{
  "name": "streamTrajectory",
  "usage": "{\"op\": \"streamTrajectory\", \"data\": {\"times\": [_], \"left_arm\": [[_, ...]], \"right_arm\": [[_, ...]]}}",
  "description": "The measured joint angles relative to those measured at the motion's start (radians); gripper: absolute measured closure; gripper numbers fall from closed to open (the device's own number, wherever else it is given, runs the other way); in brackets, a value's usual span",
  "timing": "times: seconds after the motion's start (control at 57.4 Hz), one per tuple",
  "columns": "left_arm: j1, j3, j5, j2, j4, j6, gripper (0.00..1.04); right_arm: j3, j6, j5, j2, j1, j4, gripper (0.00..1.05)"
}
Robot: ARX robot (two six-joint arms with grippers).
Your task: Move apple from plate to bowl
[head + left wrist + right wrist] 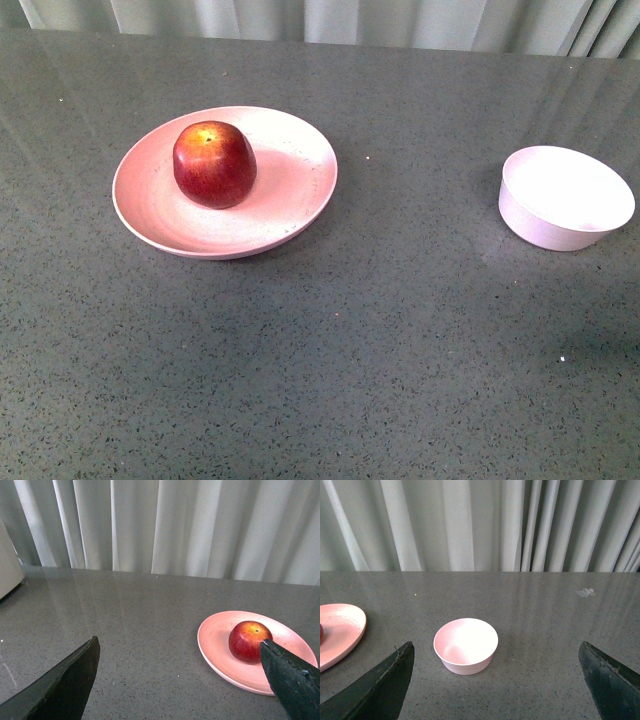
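A dark red apple (214,163) with a yellowish top sits upright on the wide pale pink plate (300,200) at the left of the grey table. The small pale bowl (565,197) stands empty at the right. Neither arm shows in the front view. In the left wrist view my left gripper (180,647) is open and empty, well short of the plate (215,645) and the apple (249,640). In the right wrist view my right gripper (496,649) is open and empty, with the bowl (465,645) ahead of it and the plate's edge (340,630) off to one side.
The table is dark grey speckled stone (380,350). Pale curtains (200,525) hang behind its far edge. A pale rounded object (7,560) shows at the edge of the left wrist view. A small whitish scrap (586,592) lies on the table beyond the bowl.
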Motion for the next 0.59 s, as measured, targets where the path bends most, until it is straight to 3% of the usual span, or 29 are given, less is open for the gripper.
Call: {"op": "streamTrajectory", "data": {"times": [0.592], "left_arm": [[0.0, 0.0, 0.0, 0.0, 0.0, 0.0, 0.09]], "right_arm": [[0.0, 0.0, 0.0, 0.0, 0.0, 0.0, 0.09]]}}
